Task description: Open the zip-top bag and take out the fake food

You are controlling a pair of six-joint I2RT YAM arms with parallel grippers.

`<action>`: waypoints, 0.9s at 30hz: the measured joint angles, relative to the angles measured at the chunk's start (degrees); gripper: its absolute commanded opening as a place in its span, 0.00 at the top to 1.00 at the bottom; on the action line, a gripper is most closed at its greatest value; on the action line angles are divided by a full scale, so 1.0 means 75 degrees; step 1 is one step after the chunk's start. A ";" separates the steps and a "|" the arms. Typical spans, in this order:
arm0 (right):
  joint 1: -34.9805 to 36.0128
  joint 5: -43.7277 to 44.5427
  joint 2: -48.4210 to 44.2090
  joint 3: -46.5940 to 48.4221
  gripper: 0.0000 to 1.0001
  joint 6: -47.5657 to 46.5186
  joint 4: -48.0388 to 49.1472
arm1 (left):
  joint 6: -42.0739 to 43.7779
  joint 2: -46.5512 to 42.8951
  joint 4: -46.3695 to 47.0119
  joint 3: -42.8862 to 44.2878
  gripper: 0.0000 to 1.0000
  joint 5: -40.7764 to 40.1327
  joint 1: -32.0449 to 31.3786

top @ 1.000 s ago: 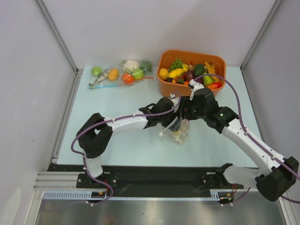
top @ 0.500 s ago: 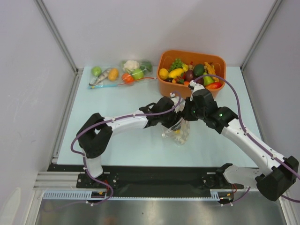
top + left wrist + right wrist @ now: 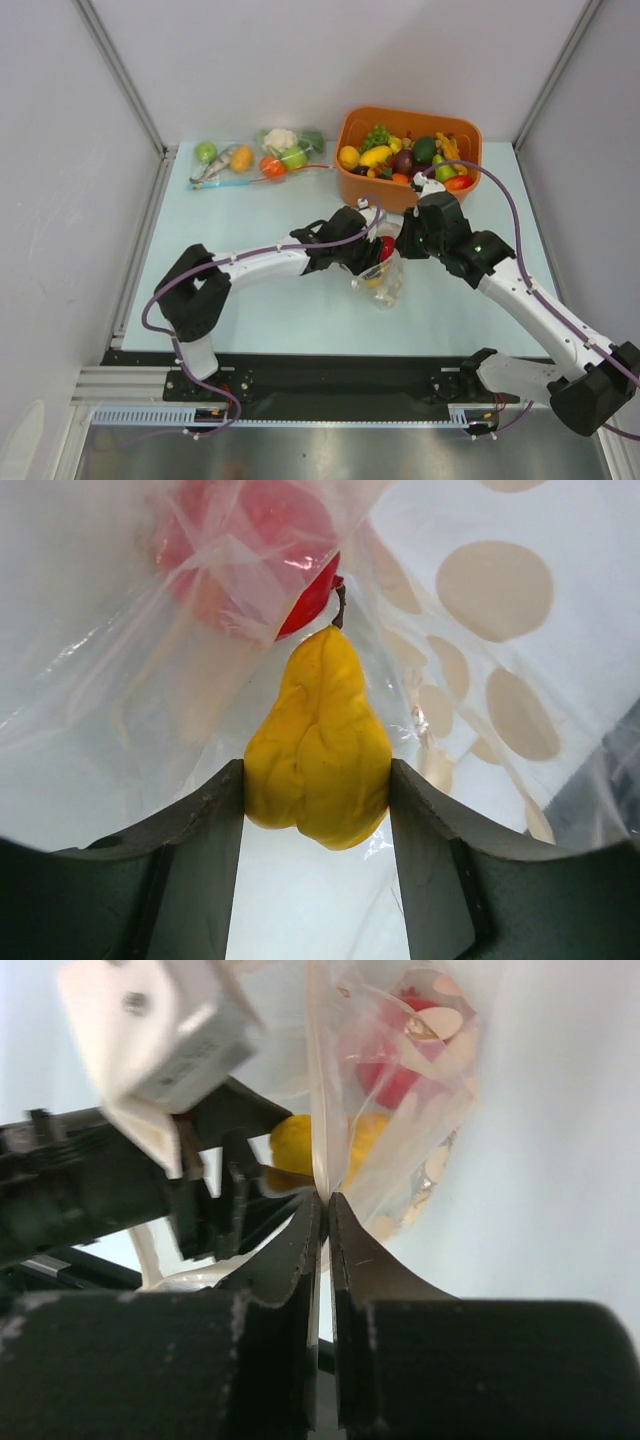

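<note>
The zip-top bag (image 3: 388, 287) lies mid-table, clear and crinkly, with its mouth held up. My left gripper (image 3: 317, 780) reaches into the mouth, and its two fingers press the sides of a yellow pear-shaped fake fruit (image 3: 318, 740). A round red fruit (image 3: 290, 540) sits deeper in the bag, behind plastic folds. My right gripper (image 3: 323, 1200) is shut on the bag's (image 3: 400, 1110) upper edge, with the thin film pinched between its pads. In the top view, the red fruit (image 3: 386, 247) shows between the left gripper (image 3: 375, 262) and the right gripper (image 3: 402, 245).
An orange bin (image 3: 350, 182) full of several fake fruits and vegetables stands just behind the grippers. Two other clear bags with food lie at the back left (image 3: 225, 165) (image 3: 290, 150). White walls close in both sides.
My right gripper has shut on the bag's edge. The bag's mouth now shows the red fruit. The left gripper has stayed on the yellow fruit.
</note>
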 measured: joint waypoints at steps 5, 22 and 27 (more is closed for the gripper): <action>-0.0047 -0.0032 -0.0079 -0.0213 1.00 0.0003 0.0020 | 0.0000 -0.0463 0.0055 -0.0117 1.00 0.0125 0.0055; -0.0061 -0.0085 -0.0050 -0.0711 1.00 0.0000 0.0067 | -0.0134 -0.0831 -0.0044 0.0460 1.00 0.0886 0.0064; -0.0073 -0.0055 -0.0050 -0.0711 1.00 0.0000 0.0073 | -0.0006 -0.1215 -0.0501 0.0627 1.00 0.0857 0.0096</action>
